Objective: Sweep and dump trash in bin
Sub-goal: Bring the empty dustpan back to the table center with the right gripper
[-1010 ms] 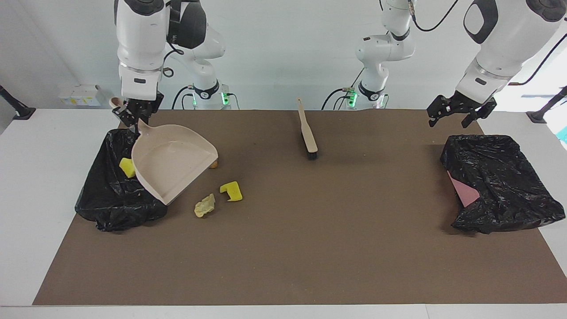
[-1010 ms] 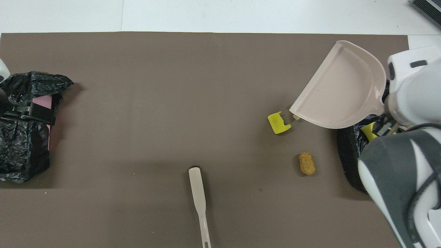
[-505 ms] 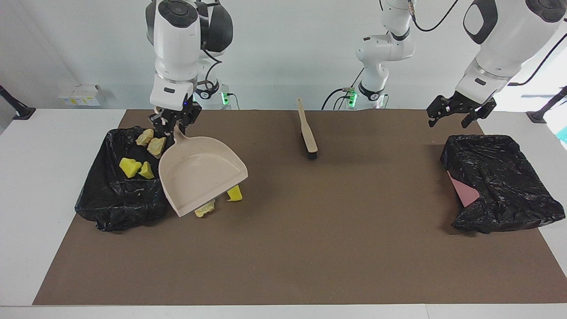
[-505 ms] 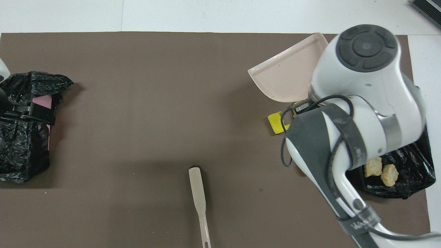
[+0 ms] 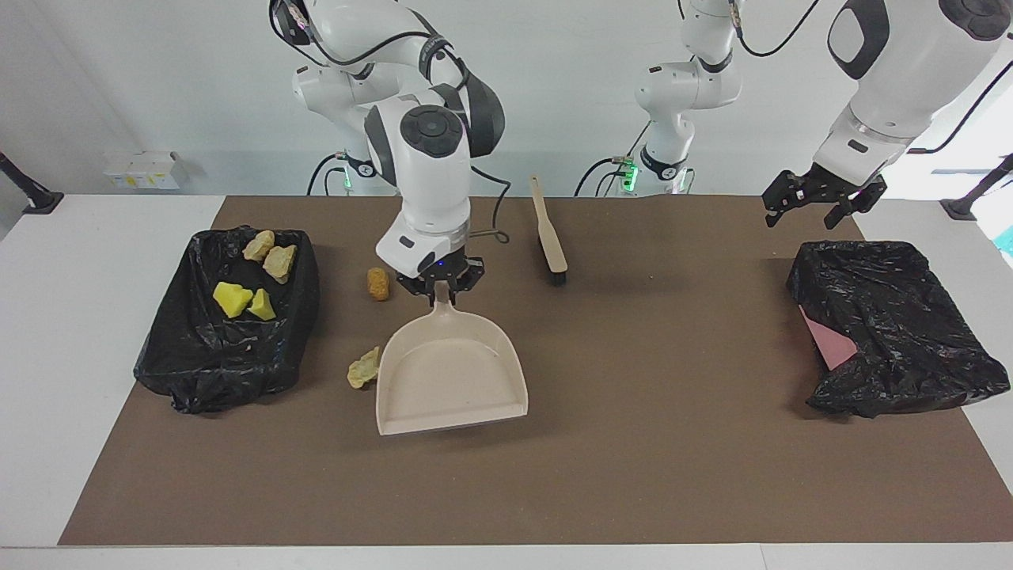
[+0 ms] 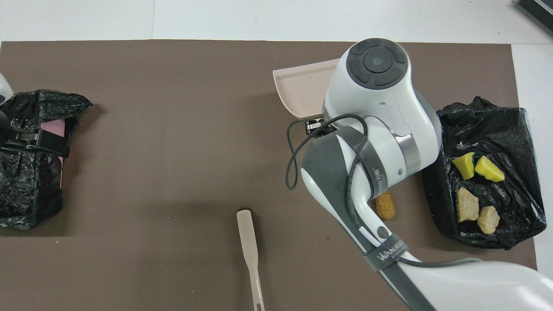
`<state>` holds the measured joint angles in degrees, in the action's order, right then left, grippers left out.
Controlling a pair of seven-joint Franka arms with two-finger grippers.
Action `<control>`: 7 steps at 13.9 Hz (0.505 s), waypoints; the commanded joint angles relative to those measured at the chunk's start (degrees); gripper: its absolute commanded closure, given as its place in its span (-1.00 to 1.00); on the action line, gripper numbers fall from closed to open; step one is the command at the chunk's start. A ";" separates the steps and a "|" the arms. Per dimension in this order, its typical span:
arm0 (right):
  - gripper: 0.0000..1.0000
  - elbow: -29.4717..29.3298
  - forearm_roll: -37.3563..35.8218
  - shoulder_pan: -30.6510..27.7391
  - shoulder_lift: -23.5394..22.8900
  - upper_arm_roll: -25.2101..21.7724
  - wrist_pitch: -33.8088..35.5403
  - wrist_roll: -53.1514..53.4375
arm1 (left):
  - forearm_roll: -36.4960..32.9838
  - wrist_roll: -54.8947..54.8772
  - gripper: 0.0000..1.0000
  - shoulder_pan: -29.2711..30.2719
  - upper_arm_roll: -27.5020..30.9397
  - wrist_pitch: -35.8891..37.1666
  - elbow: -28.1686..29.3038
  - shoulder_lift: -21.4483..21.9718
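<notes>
Facing view: clock hours are read on this view, with twelve toward the robots.
Bin: a black-lined bin (image 5: 178, 372) stands at the right arm's end of the table, at about nine o'clock from the right gripper.
Trash in the bin: four scraps lie inside. Two tan lumps (image 5: 269, 255) sit at the bin's twelve o'clock side, and two yellow sponge chunks (image 5: 241, 302) lie just below them at its middle.
Golden-brown lump (image 5: 378, 283): lies on the brown mat (image 5: 633, 443), near the right gripper at its nine o'clock and apart from it.
Pale yellow scrap (image 5: 364, 369): lies on the mat at about seven o'clock from the right gripper, apart from the dustpan's rim.
Right gripper (image 5: 440, 286): clamped on the handle of the beige dustpan (image 5: 451, 380), which spreads out toward six o'clock. Whether the pan rests on the mat cannot be told.
Brush (image 5: 549, 232): lies on the mat at about two o'clock from the right gripper.
Left gripper (image 5: 823, 207): waits with its fingers spread wide and nothing in them, in the air at twelve o'clock of the second black bag (image 5: 894, 324).
</notes>
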<state>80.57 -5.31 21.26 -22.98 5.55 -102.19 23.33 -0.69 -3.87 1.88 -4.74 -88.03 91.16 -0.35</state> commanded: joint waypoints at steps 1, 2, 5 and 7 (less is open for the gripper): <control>1.00 -6.98 1.18 3.68 -6.00 -0.19 -0.21 7.83 | 0.60 -0.79 -1.00 -0.38 0.43 -0.47 0.95 0.70; 1.00 -9.10 1.27 4.92 -8.29 -0.19 -0.21 10.57 | 0.60 -0.79 -1.00 -0.38 0.35 -0.39 0.95 0.70; 1.00 -13.94 1.36 8.87 -14.45 -0.10 -2.04 15.76 | 0.60 -0.79 -1.00 -0.38 0.35 -0.30 0.95 0.70; 1.00 -13.87 1.79 10.55 -15.86 -0.10 -4.68 16.39 | 0.60 -0.79 -1.00 -0.38 0.34 -0.38 0.95 0.70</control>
<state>70.46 -5.10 31.02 -35.86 5.57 -105.87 38.75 -0.69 -3.99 1.88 -4.74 -88.03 91.18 -0.35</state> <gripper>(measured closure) 0.683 0.000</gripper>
